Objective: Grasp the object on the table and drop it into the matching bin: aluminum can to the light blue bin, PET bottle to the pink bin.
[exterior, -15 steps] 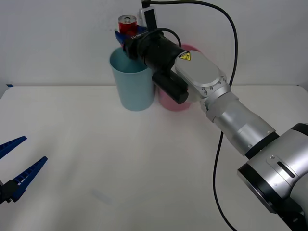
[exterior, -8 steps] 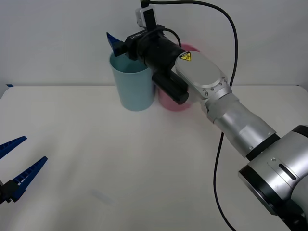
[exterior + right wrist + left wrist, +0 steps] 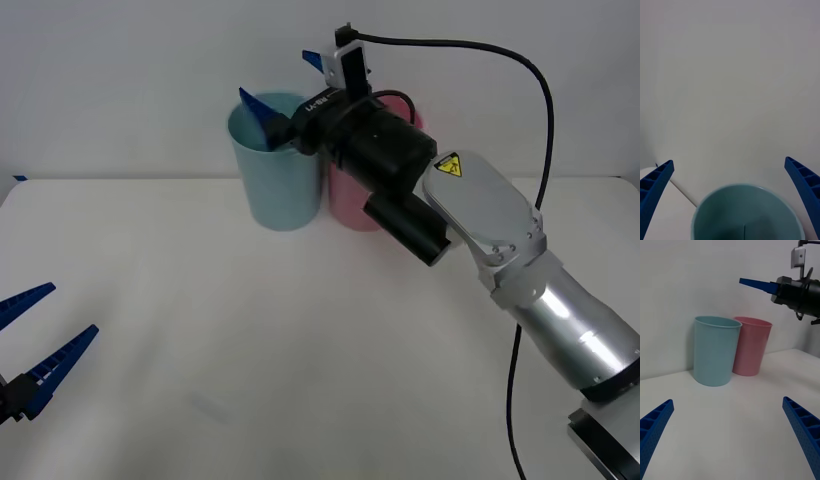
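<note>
Front view: right gripper (image 3: 290, 88) spread wide above the light blue bin (image 3: 277, 170), holding nothing.
Can presumably down inside that bin, below the parted jaws; orientation and look impossible to tell from here. Pink bin (image 3: 352, 196) upright, touching the blue one. Left gripper (image 3: 33, 335) well above the table (image 3: 300, 340), jaws apart, empty.

— What colours do the two tall plastic cup-shaped bins carry?
— The light blue bin (image 3: 278, 170) is pale aqua, the pink bin (image 3: 751, 345) beside it a soft rose.
— And the rest?
— The flat matte table (image 3: 300, 340) is plain white. The right gripper (image 3: 292, 92) has ribbed blue fingers on a black wrist; the left gripper (image 3: 35, 340) matches in blue.
</note>
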You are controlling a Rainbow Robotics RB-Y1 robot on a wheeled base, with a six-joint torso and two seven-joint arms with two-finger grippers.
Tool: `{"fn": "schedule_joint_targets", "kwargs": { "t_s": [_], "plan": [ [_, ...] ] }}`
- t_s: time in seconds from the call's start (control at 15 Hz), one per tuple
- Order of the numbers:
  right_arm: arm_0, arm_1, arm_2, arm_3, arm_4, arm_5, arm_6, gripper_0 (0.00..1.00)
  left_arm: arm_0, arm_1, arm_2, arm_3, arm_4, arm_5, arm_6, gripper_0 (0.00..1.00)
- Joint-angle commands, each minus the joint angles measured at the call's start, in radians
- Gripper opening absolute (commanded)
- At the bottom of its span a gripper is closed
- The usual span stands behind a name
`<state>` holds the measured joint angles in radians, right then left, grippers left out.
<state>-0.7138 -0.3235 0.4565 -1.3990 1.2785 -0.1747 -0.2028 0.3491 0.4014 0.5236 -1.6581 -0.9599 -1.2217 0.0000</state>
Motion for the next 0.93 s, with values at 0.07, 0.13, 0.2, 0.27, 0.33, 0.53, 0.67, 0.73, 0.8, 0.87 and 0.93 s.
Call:
{"fn": "schedule_joint_targets", "kwargs": {
  "t_s": [0.07, 0.13, 0.2, 0.27, 0.33, 0.53, 0.67, 0.73, 0.8, 0.87, 0.93],
  "plan": [
    [0.097, -0.078, -0.001, -0.126, -0.019, -0.034, 0.002, 1.00, 0.000, 0.000, 0.000, 0.000, 0.000, 0.000, 0.000, 1.00],
    [0.128, -0.104, -0.001, -0.161, -0.027, -0.049, 0.002, 1.00, 0.000, 0.000, 0.000, 0.000, 0.000, 0.000, 0.000, 1.00],
    [0.168, -0.143, -0.001, -0.212, -0.042, -0.060, 0.002, 1.00, 0.000, 0.000, 0.000, 0.000, 0.000, 0.000, 0.000, 1.00],
    [0.197, -0.174, -0.001, -0.250, -0.057, -0.066, 0.005, 1.00, 0.000, 0.000, 0.000, 0.000, 0.000, 0.000, 0.000, 1.00],
    [0.226, -0.203, -0.001, -0.284, -0.073, -0.075, 0.006, 1.00, 0.000, 0.000, 0.000, 0.000, 0.000, 0.000, 0.000, 1.00],
    [0.333, -0.284, -0.029, -0.383, -0.122, -0.112, 0.030, 1.00, 0.000, 0.000, 0.000, 0.000, 0.000, 0.000, 0.000, 1.00],
    [0.402, -0.307, -0.095, -0.410, -0.139, -0.221, 0.053, 1.00, 0.000, 0.000, 0.000, 0.000, 0.000, 0.000, 0.000, 1.00],
    [0.430, -0.310, -0.128, -0.414, -0.139, -0.270, 0.063, 1.00, 0.000, 0.000, 0.000, 0.000, 0.000, 0.000, 0.000, 1.00],
    [0.461, -0.312, -0.170, -0.414, -0.140, -0.333, 0.074, 1.00, 0.000, 0.000, 0.000, 0.000, 0.000, 0.000, 0.000, 1.00],
    [0.484, -0.310, -0.200, -0.416, -0.140, -0.379, 0.085, 1.00, 0.000, 0.000, 0.000, 0.000, 0.000, 0.000, 0.000, 1.00],
    [0.505, -0.310, -0.228, -0.414, -0.140, -0.416, 0.094, 1.00, 0.000, 0.000, 0.000, 0.000, 0.000, 0.000, 0.000, 1.00]
  ]
}}
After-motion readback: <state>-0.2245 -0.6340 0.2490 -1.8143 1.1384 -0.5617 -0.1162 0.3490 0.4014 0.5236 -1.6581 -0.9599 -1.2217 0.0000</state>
